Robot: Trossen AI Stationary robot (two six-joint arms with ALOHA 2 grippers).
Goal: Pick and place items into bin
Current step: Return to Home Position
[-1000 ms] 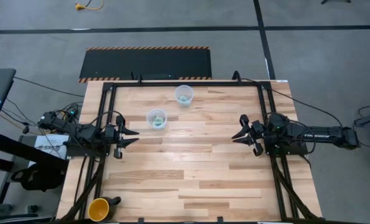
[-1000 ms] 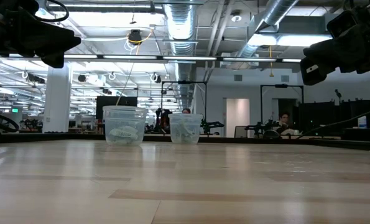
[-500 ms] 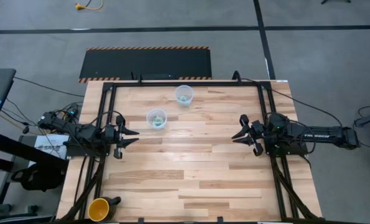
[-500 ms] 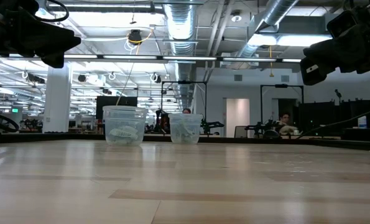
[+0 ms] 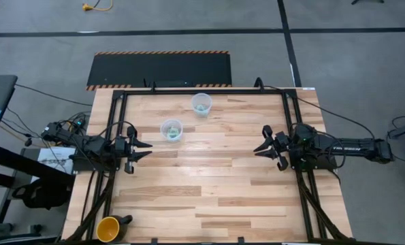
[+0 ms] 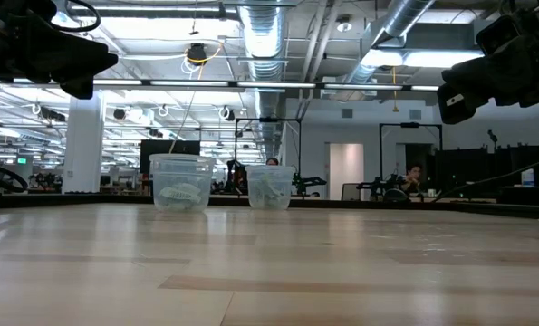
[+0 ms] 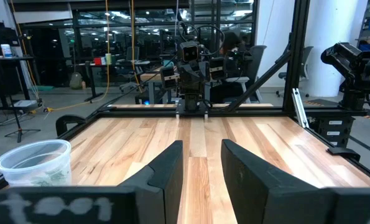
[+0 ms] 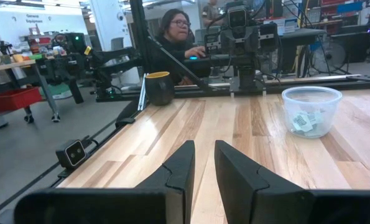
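Observation:
The mint-green and white wrapped pieces lie inside two clear plastic cups standing on the table's far half: one cup (image 5: 171,129) (image 6: 180,183) (image 7: 35,165) just ahead of my left gripper, the other cup (image 5: 201,103) (image 6: 270,186) (image 8: 310,111) closer to the far edge. My left gripper (image 5: 146,150) (image 7: 201,158) hovers open above the table near its left edge, pointing right. My right gripper (image 5: 258,144) (image 8: 204,163) hovers open near the right edge, pointing left. Neither touches anything.
A yellow-lined dark mug (image 5: 109,229) (image 8: 158,87) stands at the table's near left corner. A black frame rail (image 5: 202,90) runs around the table's edge. Bare wood (image 5: 209,177) lies between the two grippers. A person (image 8: 175,34) sits beyond the table.

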